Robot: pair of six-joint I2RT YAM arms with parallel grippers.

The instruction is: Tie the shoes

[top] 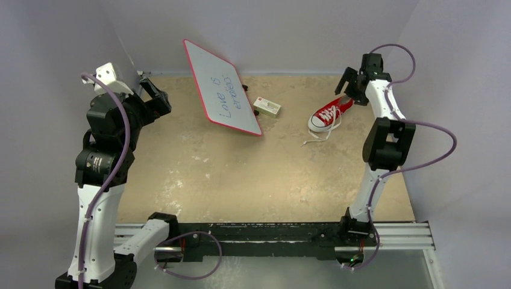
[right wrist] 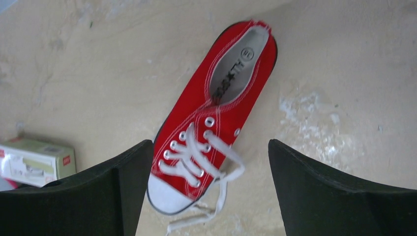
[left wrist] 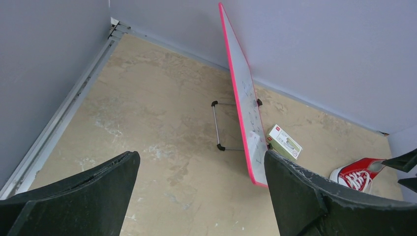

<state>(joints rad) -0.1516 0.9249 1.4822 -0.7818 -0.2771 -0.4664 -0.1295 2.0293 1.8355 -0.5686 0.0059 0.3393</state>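
A small red canvas sneaker [top: 328, 113] with a white toe cap lies on the table at the far right, toe toward the arms. Its white laces [top: 318, 136] trail loose onto the table. In the right wrist view the sneaker [right wrist: 216, 113] lies below the camera, laces [right wrist: 223, 184] untied. It also shows in the left wrist view [left wrist: 358, 175]. My right gripper [top: 349, 90] hovers open above the sneaker's heel, holding nothing; in its wrist view it [right wrist: 211, 191] frames the toe. My left gripper [top: 158, 99] is open and empty, raised at the far left, and it [left wrist: 201, 196] looks across the table.
A pink-framed whiteboard [top: 222, 86] with writing leans on a wire stand [left wrist: 216, 125] at the back middle. A small white and green box [top: 267, 107] lies between board and sneaker. Grey walls close the table on three sides. A metal rail [top: 271, 236] runs along the near edge.
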